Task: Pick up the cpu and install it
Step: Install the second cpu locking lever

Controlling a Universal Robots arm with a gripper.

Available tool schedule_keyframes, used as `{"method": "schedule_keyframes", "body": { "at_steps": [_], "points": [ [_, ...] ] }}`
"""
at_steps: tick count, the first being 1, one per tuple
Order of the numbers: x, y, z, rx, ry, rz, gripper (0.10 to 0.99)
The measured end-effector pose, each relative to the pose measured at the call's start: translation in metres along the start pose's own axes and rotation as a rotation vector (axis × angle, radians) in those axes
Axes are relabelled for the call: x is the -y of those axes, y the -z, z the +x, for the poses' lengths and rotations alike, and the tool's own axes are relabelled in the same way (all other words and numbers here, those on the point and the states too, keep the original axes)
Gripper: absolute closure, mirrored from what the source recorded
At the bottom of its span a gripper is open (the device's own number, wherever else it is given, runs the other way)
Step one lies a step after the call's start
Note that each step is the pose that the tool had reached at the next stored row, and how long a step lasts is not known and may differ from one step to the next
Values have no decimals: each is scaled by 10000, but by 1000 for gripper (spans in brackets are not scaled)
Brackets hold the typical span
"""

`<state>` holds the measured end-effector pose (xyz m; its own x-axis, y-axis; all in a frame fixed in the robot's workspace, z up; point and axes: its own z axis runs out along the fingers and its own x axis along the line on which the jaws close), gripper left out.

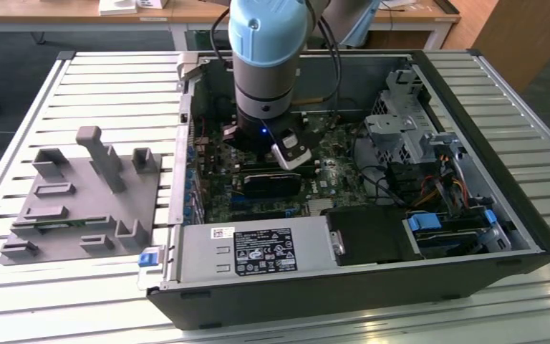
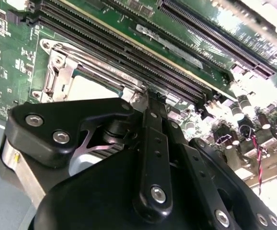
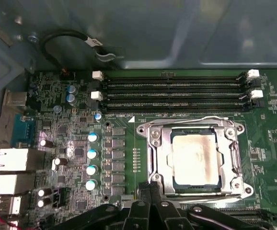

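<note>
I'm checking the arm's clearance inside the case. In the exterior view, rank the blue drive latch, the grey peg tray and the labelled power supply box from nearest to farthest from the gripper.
1. The power supply box, just in front of the gripper, inside the computer case.
2. The blue drive latch, toward the exterior view's right.
3. The grey peg tray, outside the case on the exterior view's left.

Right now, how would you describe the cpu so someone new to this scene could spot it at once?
Start at the open computer case and find the green motherboard inside. Below the long black memory slots sits a metal-rimmed socket frame. The cpu lies flat within it: the one plain, shiny silver-grey square, unlike the busy board and the frame around it.
</note>
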<state>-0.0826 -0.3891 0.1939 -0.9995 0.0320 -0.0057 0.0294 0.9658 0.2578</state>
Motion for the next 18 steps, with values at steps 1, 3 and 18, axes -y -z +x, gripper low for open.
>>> {"method": "schedule_keyframes", "body": {
  "at_steps": [1,3,18],
  "points": [
    [1,-7,1,1,0,-27,980],
    [4,-14,4,1,0,-46,980],
    [14,-24,52,0,0,-45,980]
  ]
}}
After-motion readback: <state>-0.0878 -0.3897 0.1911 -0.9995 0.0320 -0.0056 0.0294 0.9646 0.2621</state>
